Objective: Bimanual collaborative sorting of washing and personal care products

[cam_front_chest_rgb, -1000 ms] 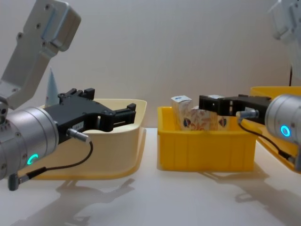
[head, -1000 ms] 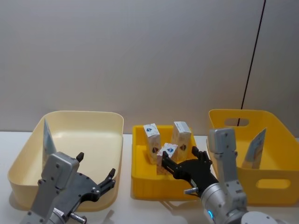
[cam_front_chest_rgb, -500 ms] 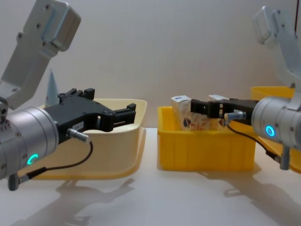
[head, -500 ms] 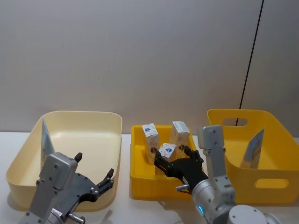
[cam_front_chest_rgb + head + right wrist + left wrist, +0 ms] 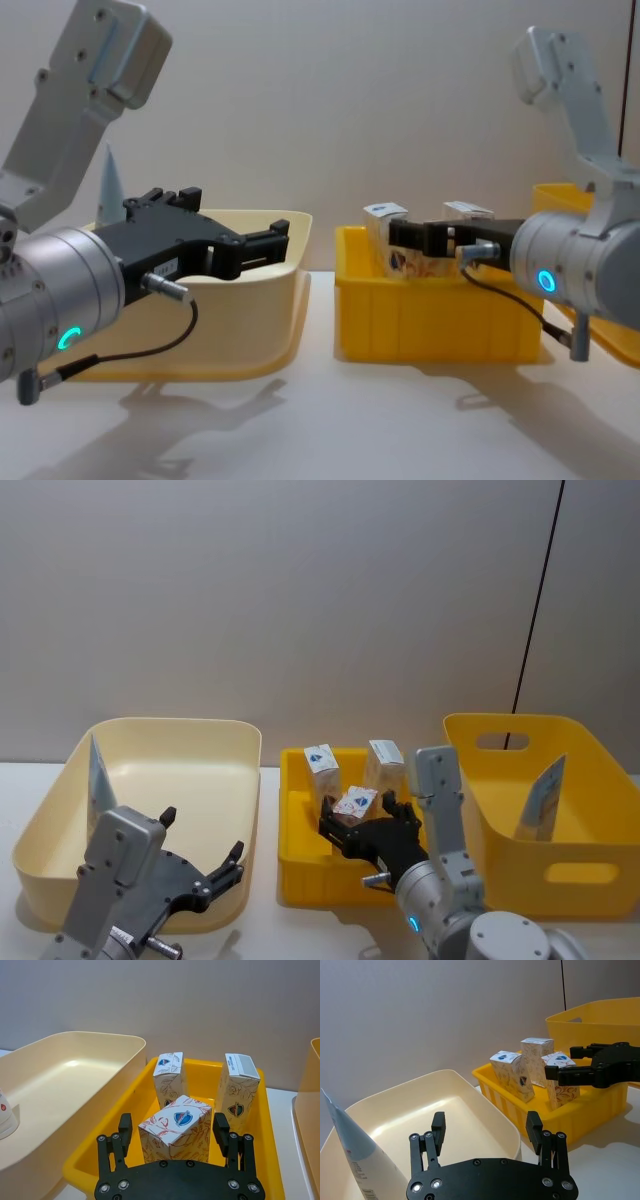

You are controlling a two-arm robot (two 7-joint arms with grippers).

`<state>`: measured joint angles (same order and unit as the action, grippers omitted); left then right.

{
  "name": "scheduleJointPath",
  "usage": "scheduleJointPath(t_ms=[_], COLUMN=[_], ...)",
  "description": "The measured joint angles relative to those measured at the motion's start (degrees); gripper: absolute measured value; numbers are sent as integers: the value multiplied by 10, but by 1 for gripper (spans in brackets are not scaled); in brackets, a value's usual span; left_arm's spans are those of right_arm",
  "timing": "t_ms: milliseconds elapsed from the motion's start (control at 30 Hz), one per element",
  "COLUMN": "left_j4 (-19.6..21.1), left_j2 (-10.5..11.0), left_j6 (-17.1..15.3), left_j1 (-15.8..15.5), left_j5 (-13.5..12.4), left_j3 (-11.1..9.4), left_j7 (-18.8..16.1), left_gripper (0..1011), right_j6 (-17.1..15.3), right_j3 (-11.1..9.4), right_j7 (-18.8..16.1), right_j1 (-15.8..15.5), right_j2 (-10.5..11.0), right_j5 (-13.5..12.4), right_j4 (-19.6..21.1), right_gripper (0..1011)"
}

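Right wrist view: the right claw (image 5: pixel 172 1136) has its two fingers apart, one on each side of a tipped carton (image 5: pixel 176 1125). There is a small gap on both sides, so it is not squeezing yet. That carton sits near the front of the small yellow bin (image 5: pixel 300 865) in the middle. Two more stand up straight behind it, the left carton (image 5: pixel 170 1077) and the right carton (image 5: pixel 237 1090). All three are white with thin orange-red flower lines and a little blue-and-red badge.

The left claw (image 5: pixel 486 1127) is wide apart too and holds nothing. It hangs over the near rim of the cream bin (image 5: pixel 180 742). One pale-blue tube (image 5: pixel 98 772) leans on that bin's left wall. Another tube (image 5: pixel 541 798) leans in the big yellow bin (image 5: pixel 510 880) on the right.

I think the sorting is partly done. Both tubes look put away, and the three cartons are left, starting with the tipped one. All the bins rest on the white worktop (image 5: pixel 320 430).
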<state>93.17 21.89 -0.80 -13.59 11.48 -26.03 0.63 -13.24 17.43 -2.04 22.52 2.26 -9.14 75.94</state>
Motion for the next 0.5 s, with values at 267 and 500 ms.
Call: scheduleJointPath(t_ms=[267, 500], left_j4=[0, 0], left_j2=[0, 0], left_j6=[0, 0], left_j1=[0, 0], left_j5=[0, 0], left_j3=[0, 0], left_j7=[0, 0], left_gripper=[1004, 1004], right_j6=[-3, -3], right_j3=[-2, -7], right_j7=[10, 21], right_j1=[7, 13], right_j2=[-9, -18], right_j5=[7, 12], right_j4=[-16, -31], right_gripper=[1001, 1001])
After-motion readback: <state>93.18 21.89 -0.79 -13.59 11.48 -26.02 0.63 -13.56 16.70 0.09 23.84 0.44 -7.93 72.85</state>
